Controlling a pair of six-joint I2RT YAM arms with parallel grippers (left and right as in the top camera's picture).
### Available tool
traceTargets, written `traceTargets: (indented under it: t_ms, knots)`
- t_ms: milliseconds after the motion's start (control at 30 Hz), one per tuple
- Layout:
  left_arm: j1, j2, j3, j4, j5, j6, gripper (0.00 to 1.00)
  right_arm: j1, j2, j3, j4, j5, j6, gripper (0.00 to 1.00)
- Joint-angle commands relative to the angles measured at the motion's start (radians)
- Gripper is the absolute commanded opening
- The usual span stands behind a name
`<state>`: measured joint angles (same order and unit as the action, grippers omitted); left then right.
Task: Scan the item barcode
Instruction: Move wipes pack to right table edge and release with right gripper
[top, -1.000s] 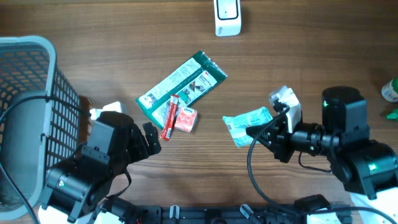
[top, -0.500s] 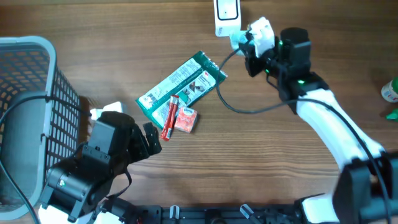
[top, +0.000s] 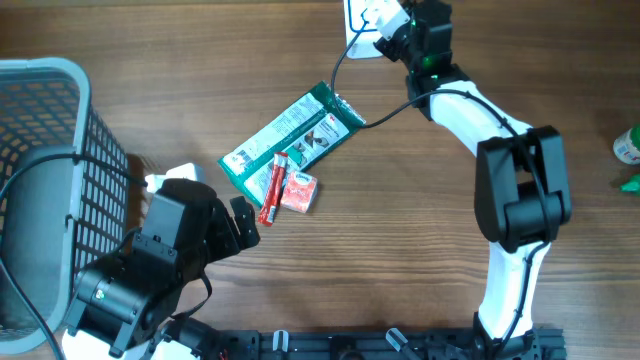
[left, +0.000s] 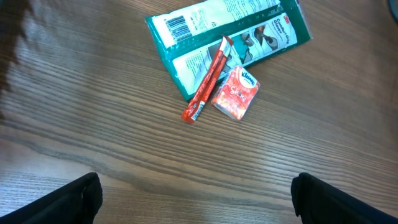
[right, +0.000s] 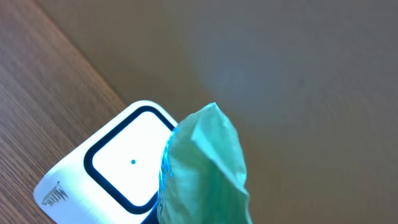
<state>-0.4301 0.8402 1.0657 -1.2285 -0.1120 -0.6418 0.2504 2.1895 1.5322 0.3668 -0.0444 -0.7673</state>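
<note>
My right arm (top: 480, 110) is stretched far across the bench (top: 150, 40) toward 12 o'clock. My right tool (top: 398, 22) is clenched on a pale green packet (right: 202, 168), which hangs just in front of the white barcode scanner (right: 109, 171). My left arm (top: 150, 260) sits folded at about 7 o'clock beside the grey basket (top: 40, 90), with my left tool (left: 198, 193) released and empty, looking down on a green pouch (left: 230, 31), a red stick (left: 206, 81) and a red tissue pack (left: 235, 93).
</note>
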Motion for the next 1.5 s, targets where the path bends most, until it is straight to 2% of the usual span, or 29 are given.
traceTargets:
  t_ms: [0,200,267,367,467,567,833,867,933,967,1000,1133,1200,1267,1367,1467]
  knots:
    - [0.0,-0.002,0.004,0.001,-0.017,-0.01,1.0,0.029,0.028,0.029,-0.015,0.038,-0.096,0.04]
    - [0.0,-0.002,0.004,0.001,-0.017,-0.01,1.0,0.002,-0.056,0.03,-0.062,0.369,-0.124,0.04]
    - [0.0,-0.002,0.004,0.001,-0.017,-0.01,1.0,-0.068,-0.151,0.029,-0.202,0.402,-0.116,0.04]
    - [0.0,-0.002,0.004,0.001,-0.017,-0.01,1.0,-0.244,-0.248,0.029,-0.335,0.402,-0.005,0.04]
    - [0.0,-0.002,0.004,0.001,-0.017,-0.01,1.0,-0.454,-0.22,0.024,-0.435,0.358,0.081,0.04]
    - [0.0,-0.002,0.004,0.001,-0.017,-0.01,1.0,-0.589,-0.169,0.024,-0.501,0.358,0.24,0.04]
    - [0.0,-0.002,0.004,0.001,-0.017,-0.01,1.0,-0.777,-0.018,0.024,-0.568,0.363,0.443,0.05]
    - [0.0,-0.002,0.004,0.001,-0.017,-0.01,1.0,-0.8,-0.01,0.024,-0.57,0.367,0.512,0.11]
    - [0.0,-0.002,0.004,0.001,-0.017,-0.01,1.0,-0.824,-0.017,0.026,-0.573,0.369,0.616,0.38]
    - [0.0,-0.002,0.004,0.001,-0.017,-0.01,1.0,-0.826,-0.024,0.029,-0.576,0.36,0.663,0.6]
    - [0.0,-0.002,0.004,0.001,-0.017,-0.01,1.0,-0.824,-0.045,0.05,-0.598,0.298,0.699,1.0]
    - [0.0,-0.002,0.004,0.001,-0.017,-0.01,1.0,-0.768,-0.156,0.132,-0.657,0.124,0.774,1.0]
    - [0.0,-0.002,0.004,0.001,-0.017,-0.01,1.0,-0.711,-0.25,0.132,-0.661,-0.014,0.776,1.0]
    - [0.0,-0.002,0.004,0.001,-0.017,-0.01,1.0,-0.641,-0.334,0.132,-0.689,-0.232,0.811,1.0]
    - [0.0,-0.002,0.004,0.001,-0.017,-0.01,1.0,-0.497,-0.378,0.132,-0.779,-0.458,0.929,1.0]
    - [0.0,-0.002,0.004,0.001,-0.017,-0.01,1.0,-0.284,-0.375,0.106,-0.937,-0.496,1.055,1.0]
